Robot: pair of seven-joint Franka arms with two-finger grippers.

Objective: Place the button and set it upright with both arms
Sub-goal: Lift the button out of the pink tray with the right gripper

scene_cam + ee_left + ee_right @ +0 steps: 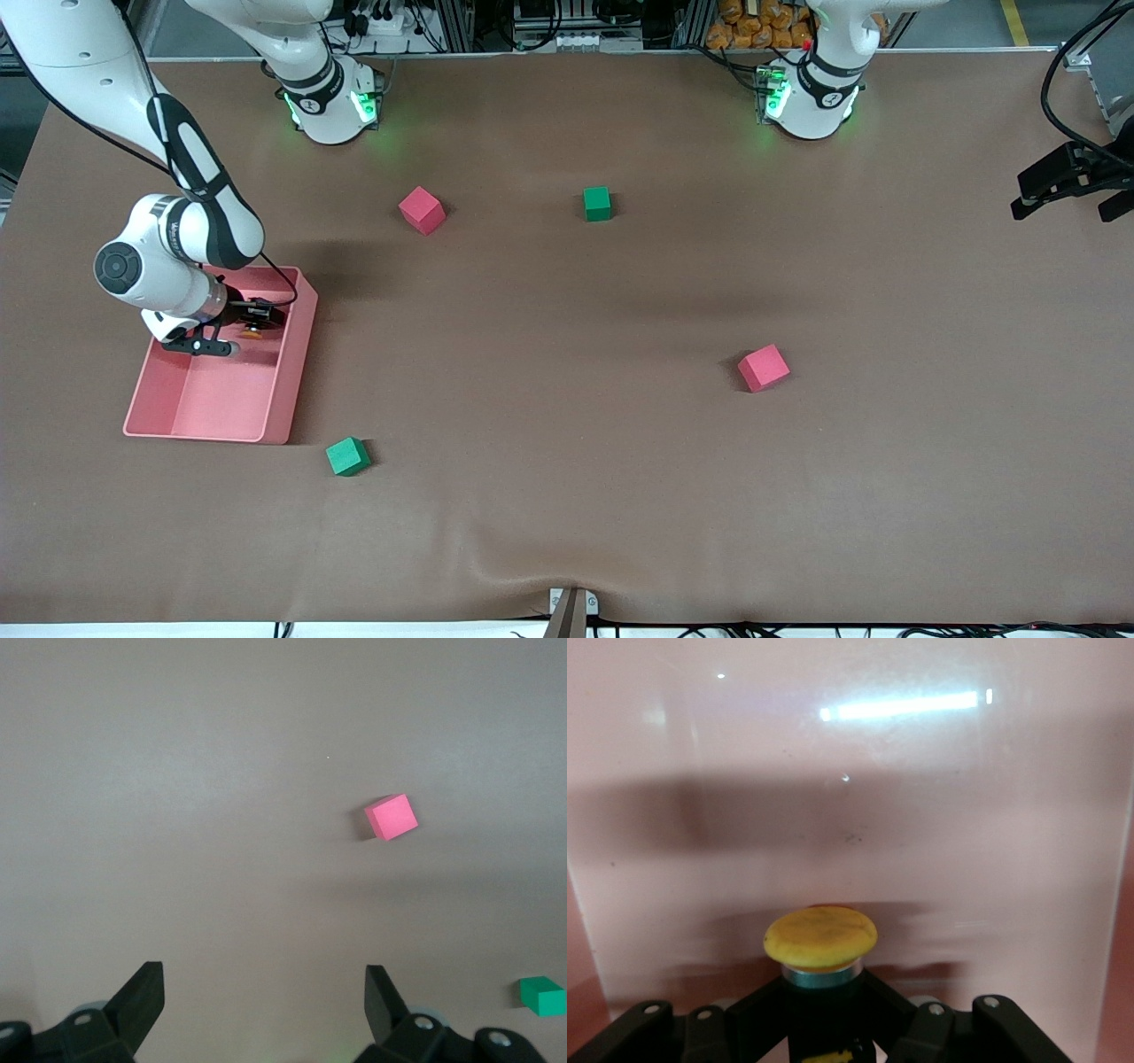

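The button point(253, 331) lies inside the pink tray point(290, 368), near the tray's end toward the robots' bases. My right gripper point(256, 325) reaches down into the tray and is shut on it. In the right wrist view the button's orange-yellow cap point(820, 937) and a blue ring stick out past the right gripper point(822, 994), whose black fingers clamp the dark body against the tray's pink floor point(850, 815). My left gripper point(1061, 211) waits open over the table's edge at the left arm's end. Between the left gripper's point(264, 979) fingers only bare table shows.
Two pink cubes point(422, 210) point(763, 367) and two green cubes point(597, 203) point(347, 456) lie scattered on the brown table. One pink cube point(391, 816) and one green cube point(541, 996) show in the left wrist view. Cables hang at the left arm's end.
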